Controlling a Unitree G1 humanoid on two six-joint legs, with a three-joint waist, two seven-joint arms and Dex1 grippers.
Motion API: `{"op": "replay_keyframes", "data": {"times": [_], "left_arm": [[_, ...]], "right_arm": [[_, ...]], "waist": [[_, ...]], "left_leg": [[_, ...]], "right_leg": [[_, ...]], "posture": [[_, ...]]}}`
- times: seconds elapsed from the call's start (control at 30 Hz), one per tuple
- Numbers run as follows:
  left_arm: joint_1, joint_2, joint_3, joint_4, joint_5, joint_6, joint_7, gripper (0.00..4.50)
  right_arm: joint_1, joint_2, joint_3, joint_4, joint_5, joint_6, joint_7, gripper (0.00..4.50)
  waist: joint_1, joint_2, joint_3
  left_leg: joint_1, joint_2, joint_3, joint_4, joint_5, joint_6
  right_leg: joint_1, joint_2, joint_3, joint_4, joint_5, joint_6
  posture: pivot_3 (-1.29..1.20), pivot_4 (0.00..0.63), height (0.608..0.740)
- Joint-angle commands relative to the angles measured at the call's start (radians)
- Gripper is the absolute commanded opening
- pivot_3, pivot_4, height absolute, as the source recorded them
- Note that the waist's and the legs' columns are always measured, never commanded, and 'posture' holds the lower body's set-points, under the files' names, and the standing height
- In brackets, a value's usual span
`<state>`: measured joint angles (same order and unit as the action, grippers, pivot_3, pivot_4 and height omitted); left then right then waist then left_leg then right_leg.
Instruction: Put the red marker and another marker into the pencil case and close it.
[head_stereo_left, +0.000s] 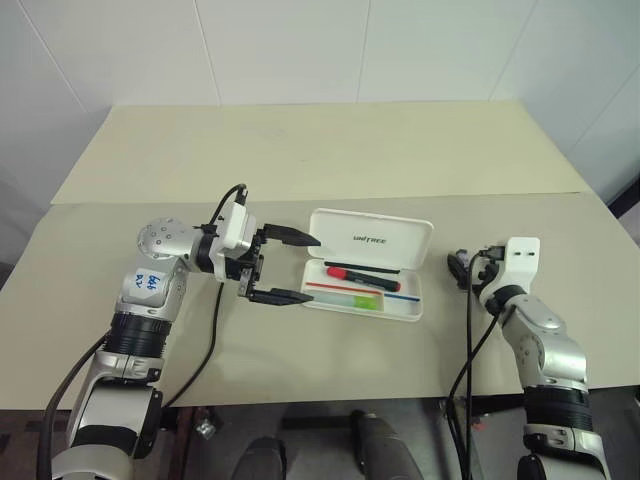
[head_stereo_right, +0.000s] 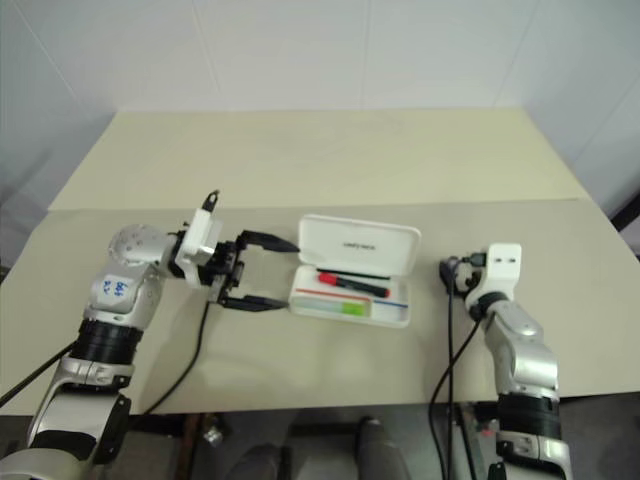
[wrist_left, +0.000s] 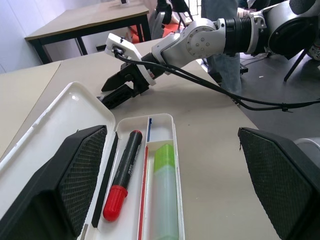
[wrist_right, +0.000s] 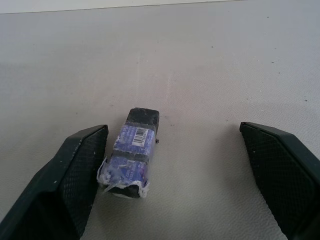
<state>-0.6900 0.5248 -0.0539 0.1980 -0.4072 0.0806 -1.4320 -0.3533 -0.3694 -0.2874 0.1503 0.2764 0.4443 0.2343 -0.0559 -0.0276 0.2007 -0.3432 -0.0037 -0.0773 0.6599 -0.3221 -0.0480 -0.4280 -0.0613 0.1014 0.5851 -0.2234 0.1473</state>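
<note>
The pencil case is a white hard-plastic box with rounded corners, lying open on the beige table, its lid tipped up at the far side with small dark lettering on it. The tray is split into narrow lanes, with a thin red and blue stripe along the bottom. The red marker, slim and round with a red end and a black end, lies in the far lane of the tray. The light green marker, flatter and translucent, lies in the near lane. Both run lengthwise with the case, across the table from left to right, parallel to each other.

The left gripper is held level just to the left of the case, pointing right at its short end, the forearm bent in from the left. Its two black fingers, with cross-hatched pads, stand wide apart and hold nothing.

The right gripper rests low to the right of the case, fingers spread and empty. Between them on the table lies a small black block in a torn blue paper wrapper.
</note>
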Motion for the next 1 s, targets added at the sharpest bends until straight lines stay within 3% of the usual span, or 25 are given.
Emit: {"op": "replay_keyframes", "data": {"times": [0.03,0.3,0.4,0.7,1.0], "left_arm": [[0.006,0.018,0.023,-0.044,-0.031,0.007,-0.003,4.50],[-0.005,0.018,0.025,-0.029,-0.029,0.002,-0.004,4.50],[-0.011,0.014,0.024,-0.022,-0.027,-0.003,-0.004,4.50],[-0.020,0.006,0.022,-0.007,-0.027,-0.013,-0.008,4.50],[-0.008,-0.001,0.023,-0.013,-0.033,-0.017,-0.010,4.50]], "right_arm": [[0.014,0.018,0.000,-0.013,0.014,0.091,-0.030,3.93],[0.029,0.024,0.000,-0.058,0.003,0.101,-0.046,1.12],[0.030,0.016,-0.003,-0.070,-0.007,0.077,-0.044,0.41],[0.020,-0.033,-0.008,-0.143,-0.007,0.026,-0.001,0.41],[0.082,-0.096,-0.020,-0.396,0.048,0.125,0.059,0.41]], "waist": [[0.000,0.000,0.000],[-0.004,-0.001,0.000],[-0.004,-0.001,0.000],[-0.004,0.000,0.000],[0.000,0.001,0.001]], "left_leg": [[0.000,0.000,0.000,0.000,0.000,0.000],[0.004,0.001,0.000,-0.007,0.000,0.000],[0.005,0.001,0.000,-0.008,0.000,0.000],[0.004,0.001,0.001,-0.009,0.000,0.000],[0.003,0.001,0.001,-0.012,0.000,0.000]], "right_leg": [[0.000,0.000,0.000,0.000,0.000,0.000],[0.000,0.001,0.000,0.000,-0.001,-0.002],[0.000,0.001,0.000,0.000,-0.002,-0.002],[0.000,0.001,0.000,-0.001,-0.002,-0.002],[-0.002,0.001,0.000,-0.001,-0.004,-0.001]], "posture": [[0.00,0.150,0.740],[0.00,0.150,0.740],[0.00,0.150,0.740],[0.00,0.150,0.740],[0.00,0.150,0.740]]}}
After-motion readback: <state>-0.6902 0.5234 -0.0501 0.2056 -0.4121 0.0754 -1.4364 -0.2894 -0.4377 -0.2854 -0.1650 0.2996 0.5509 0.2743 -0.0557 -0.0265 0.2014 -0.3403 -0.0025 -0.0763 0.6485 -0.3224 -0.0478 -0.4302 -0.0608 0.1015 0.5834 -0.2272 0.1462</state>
